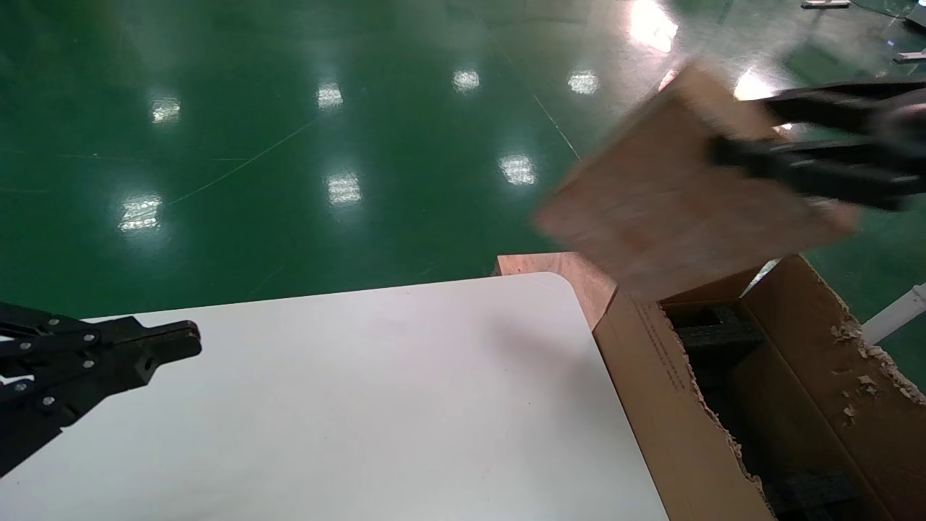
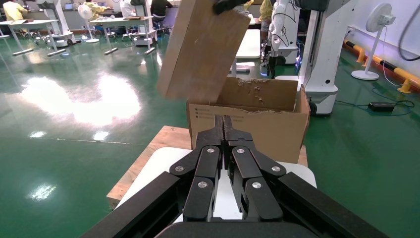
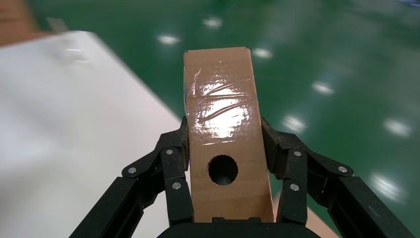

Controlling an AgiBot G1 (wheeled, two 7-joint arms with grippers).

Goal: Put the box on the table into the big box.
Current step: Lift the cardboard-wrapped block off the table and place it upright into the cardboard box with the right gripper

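Left tool (image 1: 170, 346) closed over table (image 1: 362, 405) — right tool (image 3: 224, 148) clamps box (image 1: 673, 188) above big box (image 1: 723, 405).

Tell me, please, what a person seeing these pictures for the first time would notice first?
First, the box, held in the air by the right gripper, tilted above the far end of the big box beside the table. Next, the big box's ragged torn edges and the black foam inside. The left gripper hangs shut over the table's other side.
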